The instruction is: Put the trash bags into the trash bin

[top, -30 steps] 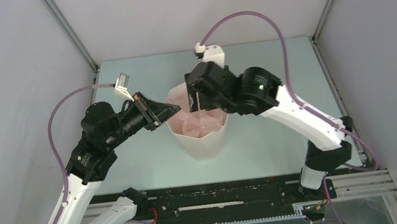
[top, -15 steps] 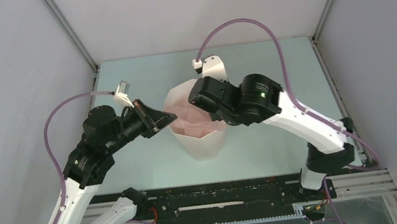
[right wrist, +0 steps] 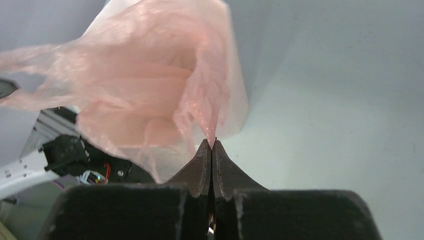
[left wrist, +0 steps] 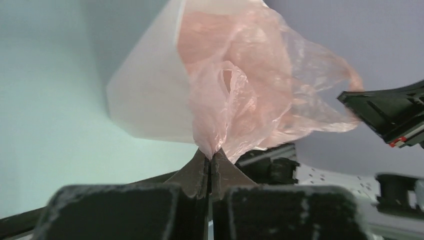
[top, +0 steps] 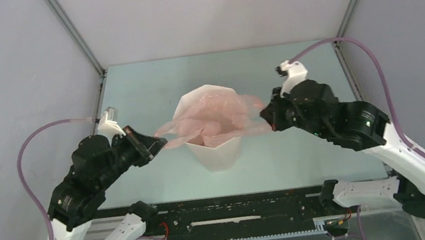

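Observation:
The white faceted trash bin [top: 217, 153] stands mid-table. A thin pale-pink trash bag [top: 210, 120] sits partly inside it and is stretched out over both sides of the rim. My left gripper [top: 161, 143] is shut on the bag's left edge, left of the bin. In the left wrist view the gripper [left wrist: 211, 154] pinches a bunched fold of the bag [left wrist: 250, 90] beside the bin [left wrist: 145, 95]. My right gripper [top: 266, 115] is shut on the bag's right edge, right of the bin. The right wrist view shows the gripper [right wrist: 212, 144] pinching a fold of the bag [right wrist: 150, 95].
The pale green table [top: 144, 85] is enclosed by grey walls [top: 8, 71] on three sides. A black rail [top: 239, 211] with the arm bases runs along the near edge. Purple cables [top: 367, 58] loop from each wrist.
The right gripper closed on the bag and drew its edge out rightwards, away from over the bin. The left gripper pulled the other edge leftwards. The bag now spreads across the bin's opening.

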`<state>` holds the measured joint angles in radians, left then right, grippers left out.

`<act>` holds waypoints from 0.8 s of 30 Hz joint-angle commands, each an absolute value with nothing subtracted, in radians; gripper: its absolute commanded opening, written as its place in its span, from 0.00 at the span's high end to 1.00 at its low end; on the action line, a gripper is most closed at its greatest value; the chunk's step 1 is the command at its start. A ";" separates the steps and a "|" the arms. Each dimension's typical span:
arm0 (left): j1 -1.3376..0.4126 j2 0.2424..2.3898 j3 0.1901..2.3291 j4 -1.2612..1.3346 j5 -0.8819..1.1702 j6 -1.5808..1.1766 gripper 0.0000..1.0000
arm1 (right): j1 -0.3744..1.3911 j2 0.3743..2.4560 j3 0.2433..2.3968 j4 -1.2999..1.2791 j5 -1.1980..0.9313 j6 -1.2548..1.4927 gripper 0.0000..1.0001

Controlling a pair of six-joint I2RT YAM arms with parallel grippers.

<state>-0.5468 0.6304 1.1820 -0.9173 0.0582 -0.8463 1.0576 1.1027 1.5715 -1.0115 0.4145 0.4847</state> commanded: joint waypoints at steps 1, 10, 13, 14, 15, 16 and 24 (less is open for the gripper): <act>-0.538 0.643 1.302 -1.091 -0.129 -0.711 1.00 | 0.864 0.977 1.415 -0.808 0.178 0.504 1.00; -0.526 0.715 1.400 -1.267 -0.328 -0.696 1.00 | 0.794 0.953 1.241 -0.675 -0.083 0.552 1.00; -0.522 0.687 1.382 -1.276 -0.403 -0.724 0.84 | 0.775 0.926 1.239 -0.712 -0.036 0.542 1.00; -0.520 0.678 1.380 -1.266 -0.410 -0.728 0.78 | 0.766 0.914 1.235 -0.718 -0.028 0.536 1.00; -0.519 0.674 1.385 -1.260 -0.410 -0.737 0.73 | 0.755 0.903 1.232 -0.722 -0.030 0.529 1.00; -0.519 0.676 1.399 -1.254 -0.389 -0.750 0.66 | 0.748 0.896 1.232 -0.721 -0.049 0.526 1.00; -0.517 0.578 1.307 -1.020 0.042 -1.303 0.08 | 0.754 0.895 1.232 -0.652 -0.154 0.569 1.00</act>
